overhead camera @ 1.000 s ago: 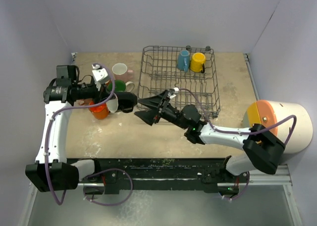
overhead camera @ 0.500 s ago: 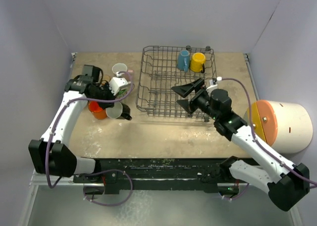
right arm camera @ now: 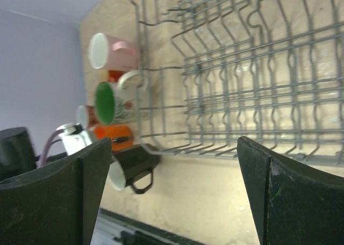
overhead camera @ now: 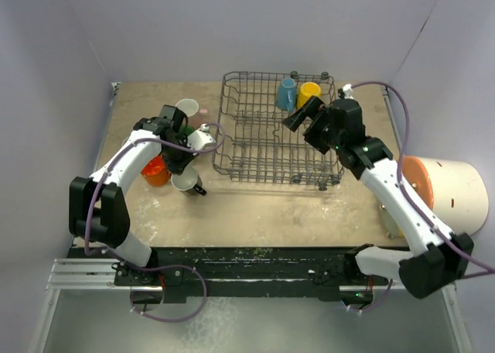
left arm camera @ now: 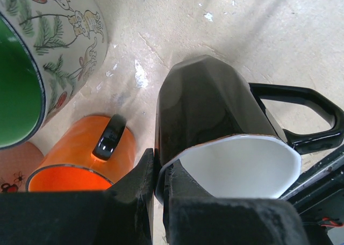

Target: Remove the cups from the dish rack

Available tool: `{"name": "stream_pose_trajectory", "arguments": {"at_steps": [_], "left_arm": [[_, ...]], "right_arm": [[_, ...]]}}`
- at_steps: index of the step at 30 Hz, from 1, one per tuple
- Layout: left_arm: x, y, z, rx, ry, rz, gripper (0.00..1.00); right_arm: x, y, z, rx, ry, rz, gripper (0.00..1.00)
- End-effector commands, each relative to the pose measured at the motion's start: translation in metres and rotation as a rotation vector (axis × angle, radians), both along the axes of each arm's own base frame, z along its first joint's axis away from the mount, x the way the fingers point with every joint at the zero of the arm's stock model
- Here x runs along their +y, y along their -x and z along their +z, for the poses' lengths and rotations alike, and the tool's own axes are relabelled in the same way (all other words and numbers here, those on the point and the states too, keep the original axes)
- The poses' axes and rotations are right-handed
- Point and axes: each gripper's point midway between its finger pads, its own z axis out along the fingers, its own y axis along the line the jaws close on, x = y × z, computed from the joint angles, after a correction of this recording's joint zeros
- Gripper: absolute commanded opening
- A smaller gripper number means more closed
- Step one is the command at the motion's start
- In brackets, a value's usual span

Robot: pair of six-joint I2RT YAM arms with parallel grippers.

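My left gripper is shut on the rim of the black cup, one finger inside its white interior and one outside. Seen from above, that black cup lies just off the near left corner of the dish rack, under my left gripper. A blue cup and a yellow cup stand in the rack's far right corner. My right gripper hovers open over the rack beside them, holding nothing. In the right wrist view my right gripper frames the empty rack wires.
Left of the rack stand an orange cup, a white cup with green inside and a pink cup. A huge white cylinder with an orange face lies at the right edge. Walls close in the back and sides.
My right arm swung from beside the black cup back over the rack toward the blue and yellow cups, its jaws widening. My left arm lowered the black cup it held, which shifted slightly nearer.
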Motion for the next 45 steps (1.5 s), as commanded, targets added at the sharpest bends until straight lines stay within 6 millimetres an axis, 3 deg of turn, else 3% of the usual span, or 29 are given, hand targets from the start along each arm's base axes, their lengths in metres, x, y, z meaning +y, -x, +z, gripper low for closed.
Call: {"name": "stream_pose_trajectory", "arguments": {"at_steps": [1,8,9,15,19,22,24,29,36,45], "left_arm": [[-0.007,-0.021,0.007,-0.048,0.016,0.030,0.00],[-0.008,-0.037,-0.001,-0.029,-0.015,0.053,0.00],[-0.008,-0.040,0.000,-0.030,-0.019,0.057,0.04],[-0.014,-0.048,0.021,-0.077,0.015,0.060,0.41],[-0.022,-0.053,0.058,-0.154,0.075,0.050,0.60],[-0.029,-0.050,0.086,-0.208,0.132,0.043,0.89],[-0.033,-0.045,0.102,-0.233,0.167,0.030,1.00],[-0.035,-0.028,0.126,-0.254,0.209,0.011,0.99],[-0.038,-0.010,0.151,-0.295,0.262,-0.006,0.99],[-0.034,0.001,0.143,-0.278,0.246,-0.019,0.99]], "right_arm": [[-0.015,-0.029,-0.018,0.027,0.239,-0.003,1.00],[-0.018,-0.099,-0.027,0.024,0.477,-0.019,1.00],[-0.019,-0.108,-0.028,0.017,0.511,-0.020,1.00],[-0.020,-0.158,-0.033,0.000,0.613,-0.023,1.00],[-0.021,-0.192,-0.055,0.041,0.672,-0.014,0.98],[-0.022,-0.215,-0.068,0.056,0.703,0.002,0.96],[-0.025,-0.230,-0.080,0.066,0.714,0.009,0.95],[-0.036,-0.259,-0.104,0.074,0.709,0.010,0.90],[-0.034,-0.282,-0.138,0.060,0.682,0.050,0.87],[-0.020,-0.293,-0.184,0.088,0.625,0.090,0.75]]}}
